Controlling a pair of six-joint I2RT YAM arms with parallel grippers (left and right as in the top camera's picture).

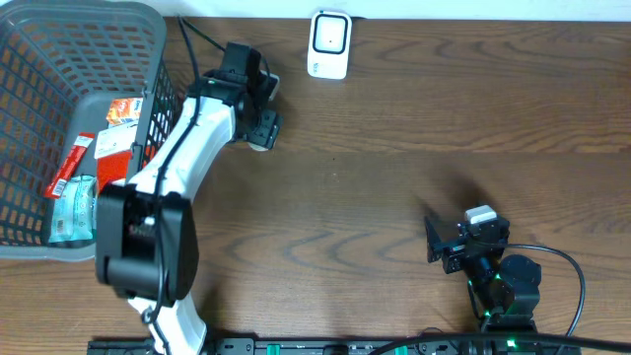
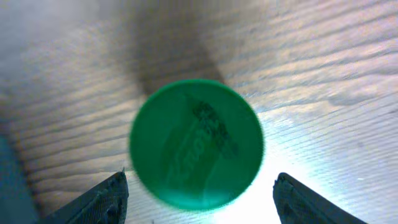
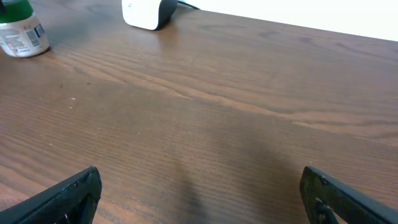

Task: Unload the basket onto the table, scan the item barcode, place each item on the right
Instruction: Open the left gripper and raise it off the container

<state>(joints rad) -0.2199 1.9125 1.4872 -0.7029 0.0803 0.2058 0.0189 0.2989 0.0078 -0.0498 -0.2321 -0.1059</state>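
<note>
The item is a small bottle with a green cap and a white printed label, standing upright on the wooden table. In the left wrist view I look straight down on its cap. My left gripper hangs open above it, with one finger on each side and not touching the cap. From overhead the left gripper hides most of the bottle. The white barcode scanner sits at the table's far edge, also visible as the scanner. My right gripper is open over bare wood at the near right.
A grey mesh basket stands at the far left and holds red packets and a teal pouch. The left arm's white body runs along the basket's right side. A black cable trails near the back edge.
</note>
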